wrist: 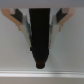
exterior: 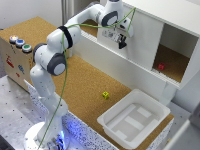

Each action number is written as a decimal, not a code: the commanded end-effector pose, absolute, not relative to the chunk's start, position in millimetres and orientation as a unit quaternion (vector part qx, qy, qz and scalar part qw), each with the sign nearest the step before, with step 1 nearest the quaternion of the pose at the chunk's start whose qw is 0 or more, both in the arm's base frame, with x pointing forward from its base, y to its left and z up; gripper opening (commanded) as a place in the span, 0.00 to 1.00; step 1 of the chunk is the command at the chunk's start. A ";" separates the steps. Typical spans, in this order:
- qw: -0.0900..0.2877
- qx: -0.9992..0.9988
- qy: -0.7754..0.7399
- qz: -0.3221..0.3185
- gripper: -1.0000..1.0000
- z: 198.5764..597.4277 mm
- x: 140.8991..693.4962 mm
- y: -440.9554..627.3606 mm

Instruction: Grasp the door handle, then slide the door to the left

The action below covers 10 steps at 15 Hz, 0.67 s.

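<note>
The door (exterior: 142, 42) is a rigid flat white panel on the cabinet (exterior: 172, 20) front, covering the part beside the open compartment. The gripper (exterior: 121, 44) is against the panel; in the wrist view its fingers (wrist: 22, 22) stand spread either side of the dark door handle (wrist: 40, 35), not clenched. Judged stiff and rail-guided: grasp the handle squarely and pull along the cabinet front.

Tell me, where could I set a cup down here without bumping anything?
The cork surface is bare between the robot's base and the yellow cube. It's crowded by the white tray and up at the cabinet, where the hand works at the door.
</note>
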State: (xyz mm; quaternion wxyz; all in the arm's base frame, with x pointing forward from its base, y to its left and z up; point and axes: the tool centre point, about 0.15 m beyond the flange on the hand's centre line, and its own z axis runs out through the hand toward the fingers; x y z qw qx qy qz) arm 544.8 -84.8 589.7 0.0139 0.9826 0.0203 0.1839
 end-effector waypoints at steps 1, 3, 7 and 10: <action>0.022 0.989 0.017 0.144 0.00 581.2 563.4 -70.2; 0.022 0.990 0.022 0.138 0.00 580.7 564.9 -60.7; 0.020 0.990 0.036 0.137 0.00 584.8 563.8 -38.3; 0.019 0.990 0.039 0.136 0.00 584.1 562.4 -19.9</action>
